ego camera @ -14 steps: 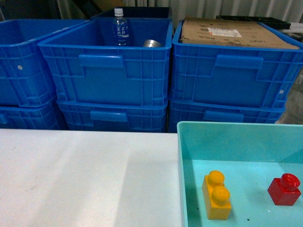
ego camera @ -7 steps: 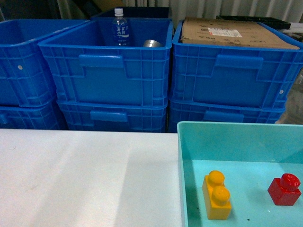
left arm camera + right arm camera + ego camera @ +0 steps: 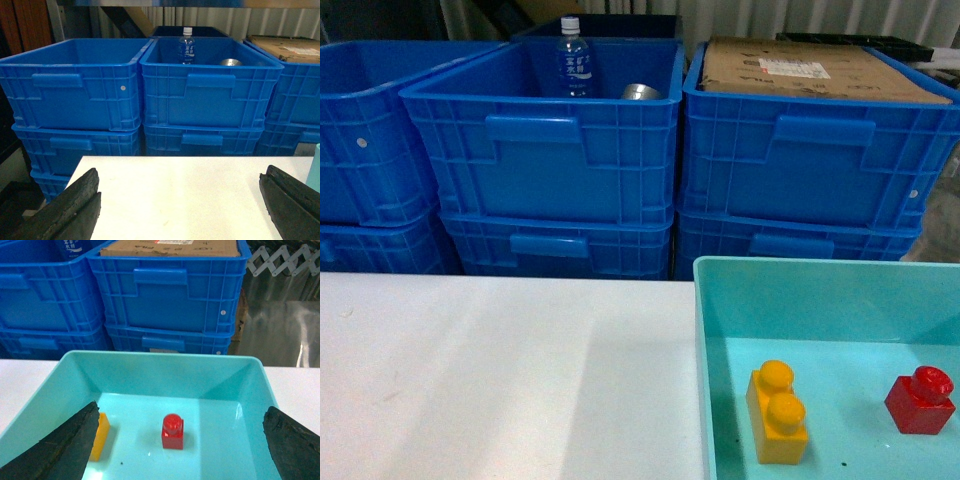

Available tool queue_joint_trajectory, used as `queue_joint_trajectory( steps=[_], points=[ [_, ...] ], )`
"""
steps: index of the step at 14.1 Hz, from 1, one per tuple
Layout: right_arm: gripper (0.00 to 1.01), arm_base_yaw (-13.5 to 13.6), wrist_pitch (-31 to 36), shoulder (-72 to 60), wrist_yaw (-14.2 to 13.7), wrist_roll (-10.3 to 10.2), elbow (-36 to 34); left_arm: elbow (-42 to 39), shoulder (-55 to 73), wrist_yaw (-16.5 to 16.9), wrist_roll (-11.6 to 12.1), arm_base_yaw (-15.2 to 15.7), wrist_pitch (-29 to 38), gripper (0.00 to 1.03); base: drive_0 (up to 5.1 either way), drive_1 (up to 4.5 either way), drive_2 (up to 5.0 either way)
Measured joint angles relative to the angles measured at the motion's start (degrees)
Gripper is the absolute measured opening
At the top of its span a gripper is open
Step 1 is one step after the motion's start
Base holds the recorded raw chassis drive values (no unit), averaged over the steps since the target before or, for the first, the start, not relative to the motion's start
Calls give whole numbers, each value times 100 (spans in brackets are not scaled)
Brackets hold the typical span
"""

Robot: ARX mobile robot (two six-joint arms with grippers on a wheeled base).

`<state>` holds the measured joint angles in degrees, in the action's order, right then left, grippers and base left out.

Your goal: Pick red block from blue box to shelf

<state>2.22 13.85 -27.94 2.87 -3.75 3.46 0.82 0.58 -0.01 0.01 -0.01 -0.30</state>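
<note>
- Two bricks lie on the floor of the blue box (image 3: 720, 300): the red block (image 3: 172, 431), stud up, sits near the middle in the right wrist view; the orange-yellow brick (image 3: 777, 412) lies well apart to its left
- right gripper (image 3: 180, 445) hangs above the box with jaws spread wide and nothing held; the red block lies ahead, between the two fingers, so moving forward and tilting down should bracket it
- left gripper (image 3: 182, 200) is likewise wide apart and empty, over the white table (image 3: 500, 380), well away from the box; the right arm is clearly nearer
- the shelf cannot be made out clearly; dark blue crates (image 3: 550, 150) stand stacked behind the table
</note>
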Motion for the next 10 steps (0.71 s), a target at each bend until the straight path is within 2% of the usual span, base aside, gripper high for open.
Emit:
queue_joint_trajectory(
  steps=[2, 3, 5, 7, 10],
  points=[
    [98, 129, 1093, -1906, -125, -118, 584, 0, 0, -2, 0, 0, 0, 98, 0, 0, 0],
    [98, 245, 1357, -2796, -188, -144, 887, 0, 0, 0, 0, 0, 2, 98, 0, 0, 0],
    [98, 461, 1403, -4111, -295, -225, 1447, 0, 0, -2, 0, 0, 2, 98, 0, 0, 0],
    [98, 546, 1394, -5154, -199, -376, 1993, 0, 0, -2, 0, 0, 2, 98, 0, 0, 0],
    [98, 610, 1786, -6288, -365, -369, 2361, 0, 0, -2, 0, 0, 2, 98, 0, 0, 0]
  ],
)
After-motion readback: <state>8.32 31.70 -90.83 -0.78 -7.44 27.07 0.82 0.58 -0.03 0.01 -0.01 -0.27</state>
